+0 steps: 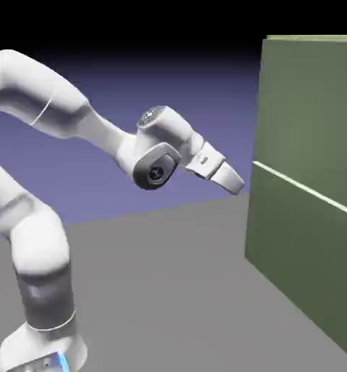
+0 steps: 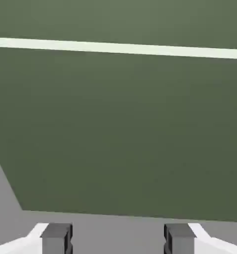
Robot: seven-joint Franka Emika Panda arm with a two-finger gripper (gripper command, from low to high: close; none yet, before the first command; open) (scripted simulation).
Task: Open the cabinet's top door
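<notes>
The olive-green cabinet [image 1: 307,218] fills the exterior view's right, taller than the arm. A thin pale seam [image 1: 303,187] crosses its front. Above the seam lies the plain green top door [image 1: 310,102], flush with the cabinet and shut. My gripper [image 1: 237,184] points at the cabinet's front just below the seam's near end and stops a short way from it, touching nothing. In the hand view the seam [image 2: 120,48] runs across the top, with the door [image 2: 120,20] above and the lower front panel [image 2: 120,134] beneath. The grey fingertips [image 2: 55,239] stand wide apart; my gripper [image 2: 117,240] is open and empty.
The grey table [image 1: 169,276] stretches from the robot's base to the cabinet's foot, and a strip of it [image 2: 115,225] shows under the lower panel in the hand view. A bit of a pale handle shows on the lower panel, at the exterior view's right edge.
</notes>
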